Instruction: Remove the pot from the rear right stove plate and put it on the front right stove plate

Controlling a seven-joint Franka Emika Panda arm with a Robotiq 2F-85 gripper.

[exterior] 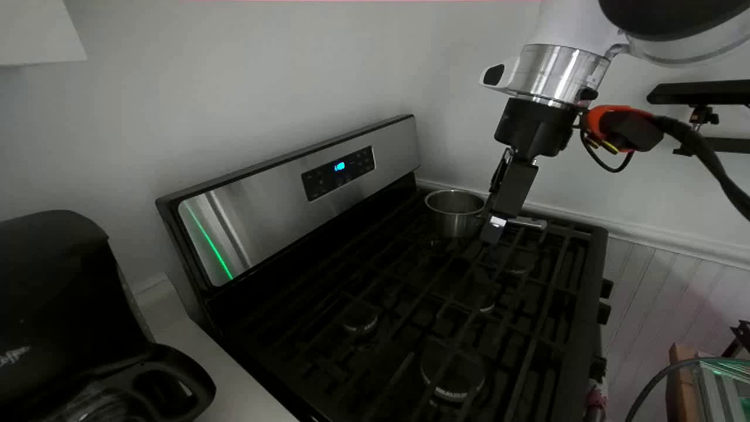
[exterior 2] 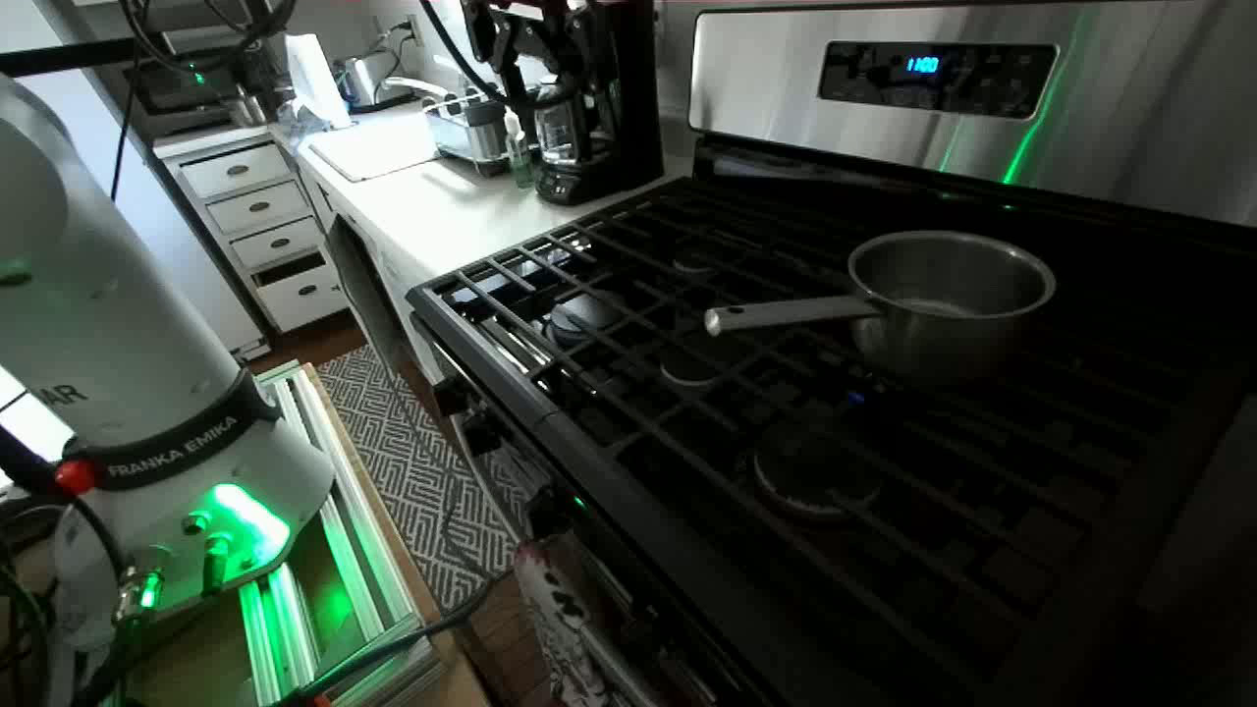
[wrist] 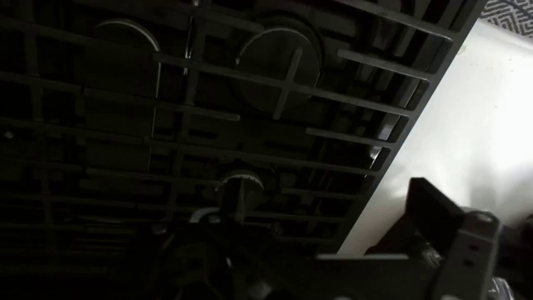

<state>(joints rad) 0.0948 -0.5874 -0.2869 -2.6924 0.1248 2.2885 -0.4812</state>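
Note:
The pot (exterior: 454, 214) is a silver saucepan standing upright on the rear right stove plate (exterior: 435, 245). It also shows in an exterior view (exterior 2: 948, 304), with its handle (exterior 2: 791, 314) pointing toward the stove's front. The front right stove plate (exterior 2: 817, 469) has nothing on it; it also shows in an exterior view (exterior: 518, 261). My gripper (wrist: 331, 204) is open and empty, its fingers wide apart. In an exterior view the gripper (exterior: 494, 230) overlaps the pot's handle, but in an exterior view the gripper (exterior 2: 545, 69) is far from the pot. The wrist view does not show the pot.
A black coffee maker (exterior 2: 614, 108) stands on the white counter (exterior 2: 462, 211) beside the stove. The stove's control panel (exterior: 338, 173) rises behind the burners. A towel (exterior 2: 565, 609) hangs at the stove's front. A wall borders the stove's right side.

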